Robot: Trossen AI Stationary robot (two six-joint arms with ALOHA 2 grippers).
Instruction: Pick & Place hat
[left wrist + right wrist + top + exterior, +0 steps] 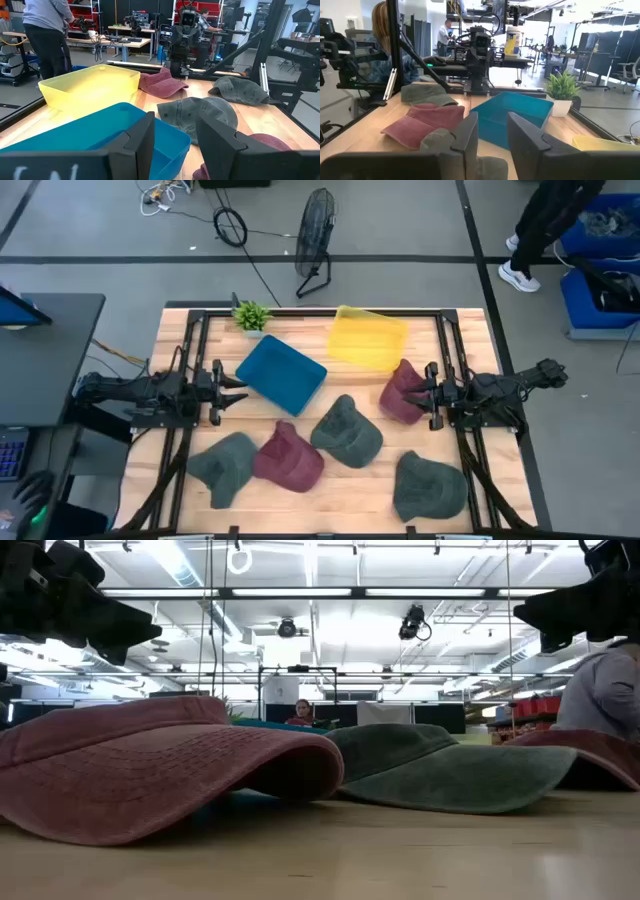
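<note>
We are at the start of the job: no hat is picked up yet, by our reading. Five hats lie on the tabletop [470, 330]: a maroon hat [400, 393] just under the right hand [428, 396], another maroon hat [288, 458] near the front, a green hat [348, 430] in the middle, and two more green hats at the front corners. The blue bin [281, 373] and yellow bin [368, 337] sit behind them, both empty as far as we see. The left hand [232, 390] hovers beside the blue bin. Both hands have their fingers spread apart and carry nothing. Next we would likely lower the right hand onto the nearby maroon hat, close on its crown, and lift it toward a bin.
</note>
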